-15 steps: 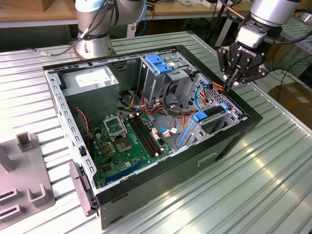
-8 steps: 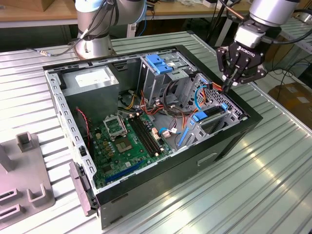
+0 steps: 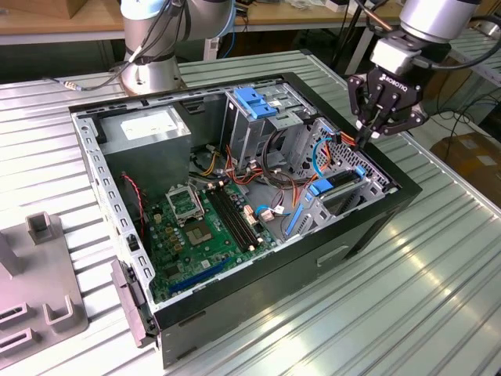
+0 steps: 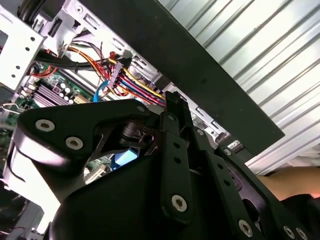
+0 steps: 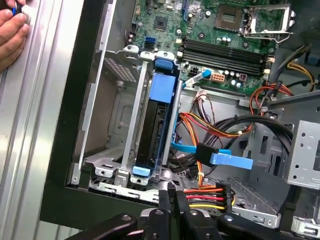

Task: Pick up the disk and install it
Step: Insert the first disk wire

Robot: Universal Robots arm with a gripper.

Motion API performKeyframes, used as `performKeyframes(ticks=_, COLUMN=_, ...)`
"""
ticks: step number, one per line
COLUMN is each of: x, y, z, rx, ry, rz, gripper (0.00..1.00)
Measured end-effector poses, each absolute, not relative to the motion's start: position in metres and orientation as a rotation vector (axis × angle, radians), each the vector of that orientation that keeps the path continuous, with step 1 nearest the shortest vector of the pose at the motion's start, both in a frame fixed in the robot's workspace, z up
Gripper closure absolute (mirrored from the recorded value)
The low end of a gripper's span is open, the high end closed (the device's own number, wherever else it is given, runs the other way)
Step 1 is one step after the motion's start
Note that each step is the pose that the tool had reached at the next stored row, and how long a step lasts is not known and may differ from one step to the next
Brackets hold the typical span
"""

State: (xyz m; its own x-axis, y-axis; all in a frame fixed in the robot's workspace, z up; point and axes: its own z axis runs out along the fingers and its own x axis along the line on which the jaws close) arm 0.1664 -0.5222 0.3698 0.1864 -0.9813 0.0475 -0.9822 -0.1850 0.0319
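The disk (image 5: 156, 125) stood on edge in its bay at the corner of the computer case (image 3: 360, 235), its blue carrier rails (image 5: 163, 87) showing between the bay's metal walls, so we judged the install step nearly or fully done. Our gripper (image 3: 366, 141) hung just above that corner in the exterior view, beside the power connector (image 5: 207, 195) and its red and yellow wires. Its jaws were pressed together on something thin. We pointed the wrist almost straight down from the arm. A person's hand (image 5: 12, 35) rested on the table (image 3: 438, 266) outside the case. Any further move, we judged, would call for confirming the carrier's latch.
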Motion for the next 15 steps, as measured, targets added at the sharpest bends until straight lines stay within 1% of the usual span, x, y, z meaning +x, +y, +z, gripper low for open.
performKeyframes(ticks=10, x=0.1664, y=-0.5222, z=0.3694, rx=2.187, ry=-2.176, rz=0.017, gripper=0.84)
performKeyframes(ticks=15, x=0.1661, y=-0.5222, z=0.3694, rx=2.183, ry=-2.181, rz=0.017, gripper=0.84)
